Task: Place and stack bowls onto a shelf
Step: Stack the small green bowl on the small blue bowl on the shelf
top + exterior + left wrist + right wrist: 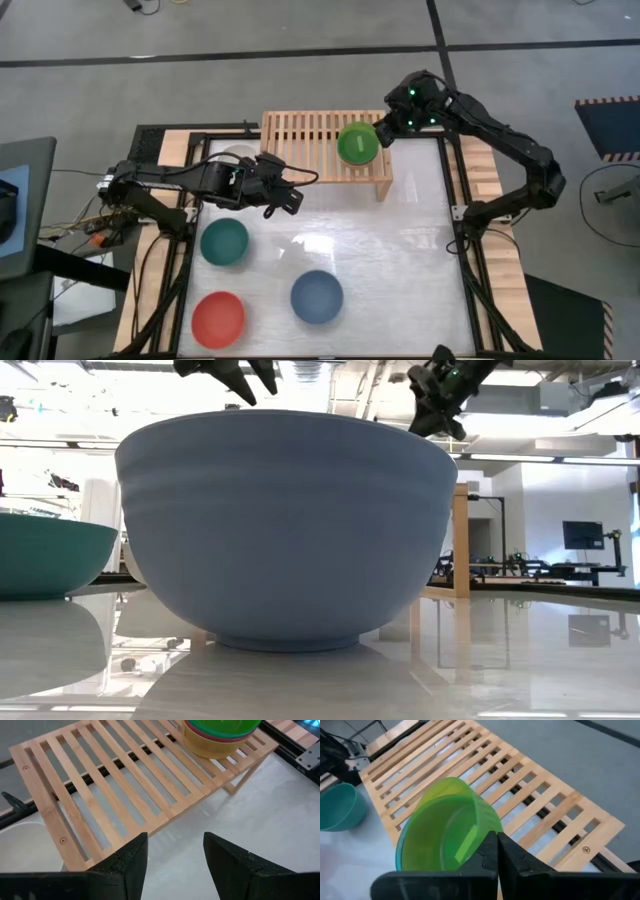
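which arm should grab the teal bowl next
Left. Its open pincer hangs nearer the teal bowl on the table's left side; the right pincer is far off at the shelf, by the green bowl.

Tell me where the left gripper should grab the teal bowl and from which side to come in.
Grip the teal bowl by its rim, coming straight down from above. It sits upright and open on the table, so one finger can likely go inside the wall and one outside. The side nearest the left gripper looks easiest; the red bowl sits on the opposite side.
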Tool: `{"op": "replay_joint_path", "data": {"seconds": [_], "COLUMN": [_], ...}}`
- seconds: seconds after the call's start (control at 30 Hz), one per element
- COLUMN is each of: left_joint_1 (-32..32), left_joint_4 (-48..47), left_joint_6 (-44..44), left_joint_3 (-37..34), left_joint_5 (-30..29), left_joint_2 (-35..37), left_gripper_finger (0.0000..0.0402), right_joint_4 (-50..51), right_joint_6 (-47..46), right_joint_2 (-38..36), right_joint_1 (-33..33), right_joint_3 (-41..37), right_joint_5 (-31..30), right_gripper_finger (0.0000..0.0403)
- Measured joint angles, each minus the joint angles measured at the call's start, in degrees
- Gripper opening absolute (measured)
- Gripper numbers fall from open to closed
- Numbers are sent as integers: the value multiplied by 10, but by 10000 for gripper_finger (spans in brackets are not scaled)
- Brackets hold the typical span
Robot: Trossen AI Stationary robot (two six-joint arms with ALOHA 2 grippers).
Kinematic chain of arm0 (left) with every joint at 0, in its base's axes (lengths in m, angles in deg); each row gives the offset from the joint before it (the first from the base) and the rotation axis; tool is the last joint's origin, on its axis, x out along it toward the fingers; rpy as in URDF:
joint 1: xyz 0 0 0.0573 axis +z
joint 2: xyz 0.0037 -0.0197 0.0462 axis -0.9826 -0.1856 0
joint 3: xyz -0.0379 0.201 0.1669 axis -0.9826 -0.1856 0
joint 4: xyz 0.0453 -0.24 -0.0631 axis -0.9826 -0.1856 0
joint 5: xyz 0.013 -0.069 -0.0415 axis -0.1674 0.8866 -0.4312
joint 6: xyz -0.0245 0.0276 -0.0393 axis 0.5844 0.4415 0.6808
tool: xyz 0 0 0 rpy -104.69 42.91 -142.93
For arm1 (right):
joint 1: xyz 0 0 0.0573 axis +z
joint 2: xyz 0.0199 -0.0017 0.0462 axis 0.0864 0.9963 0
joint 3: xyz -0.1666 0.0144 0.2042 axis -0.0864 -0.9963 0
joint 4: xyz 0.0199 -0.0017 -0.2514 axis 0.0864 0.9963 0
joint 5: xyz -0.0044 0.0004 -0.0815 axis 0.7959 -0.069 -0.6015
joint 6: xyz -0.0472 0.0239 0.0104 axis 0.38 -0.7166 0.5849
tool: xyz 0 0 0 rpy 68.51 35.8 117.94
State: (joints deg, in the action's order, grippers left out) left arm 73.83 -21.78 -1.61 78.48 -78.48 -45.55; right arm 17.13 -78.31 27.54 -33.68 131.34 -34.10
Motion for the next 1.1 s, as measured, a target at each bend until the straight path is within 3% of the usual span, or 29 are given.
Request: {"op": "replay_joint_path", "data": {"seconds": [0.2, 0.53, 0.83, 1.1], "left_joint_1": [0, 19, 37, 37], "left_joint_4": [0, -1, -1, -1], "left_joint_6": [-13, -36, -49, -49], "left_joint_3": [0, 0, 0, 0], "left_joint_5": [-4, -6, -5, -4], "left_joint_2": [0, 0, 0, 0], "left_gripper_finger": [176, 176, 176, 176], "right_joint_4": [-4, -61, -33, -41], "right_joint_6": [-9, -21, 3, 0], "right_joint_2": [-3, -5, 44, 30], "right_joint_1": [-12, 0, -23, -28], "right_joint_3": [0, 0, 0, 0], "right_joint_5": [2, 95, 98, 121], "right_gripper_finger": [32, 25, 21, 22]}}
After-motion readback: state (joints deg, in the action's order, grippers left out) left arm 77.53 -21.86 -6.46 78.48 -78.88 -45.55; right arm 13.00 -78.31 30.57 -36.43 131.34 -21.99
